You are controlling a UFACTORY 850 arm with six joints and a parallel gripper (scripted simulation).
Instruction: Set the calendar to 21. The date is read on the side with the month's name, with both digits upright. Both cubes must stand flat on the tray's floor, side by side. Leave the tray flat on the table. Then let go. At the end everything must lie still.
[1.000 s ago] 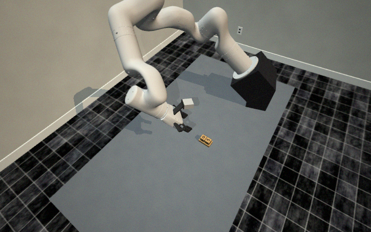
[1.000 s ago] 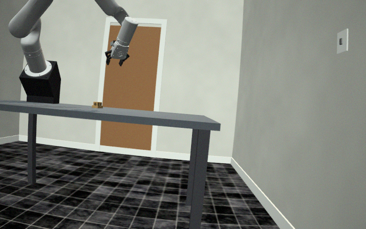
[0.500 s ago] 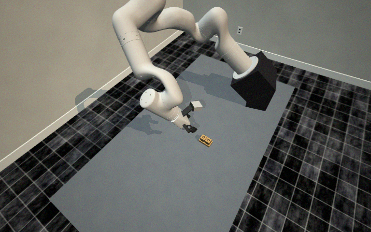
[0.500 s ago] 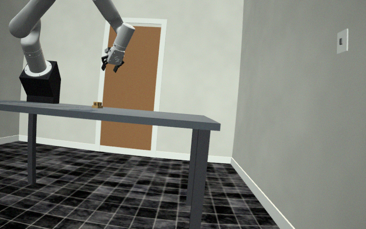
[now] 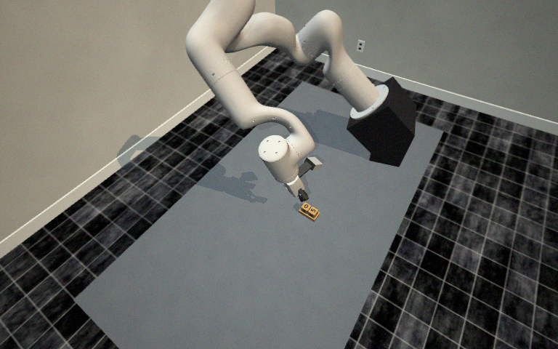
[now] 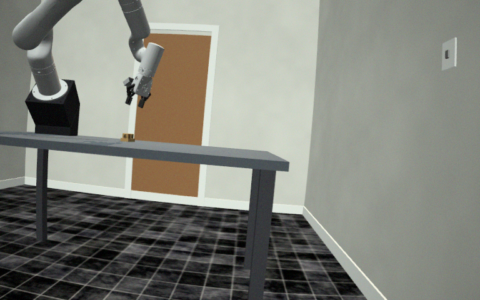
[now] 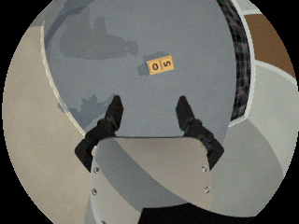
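The small wooden calendar tray (image 5: 308,216) (image 6: 127,140) (image 7: 144,70) lies flat on the grey table (image 5: 230,254) (image 6: 177,150) (image 7: 181,25). Two orange cubes stand in it side by side: the left cube (image 5: 305,206) (image 7: 155,66) shows 0 on top and the right cube (image 5: 313,210) (image 7: 166,63) shows 5 on top. The month side is too small to read. My gripper (image 5: 299,193) (image 6: 135,100) (image 7: 149,102) is open and empty. It hangs well above the tray, a little to the side of it.
The arm's black base block (image 5: 384,123) (image 6: 52,109) stands at the table's far end. A brown door (image 6: 173,113) is behind the table. The table's edges drop to a dark tiled floor (image 5: 473,246).
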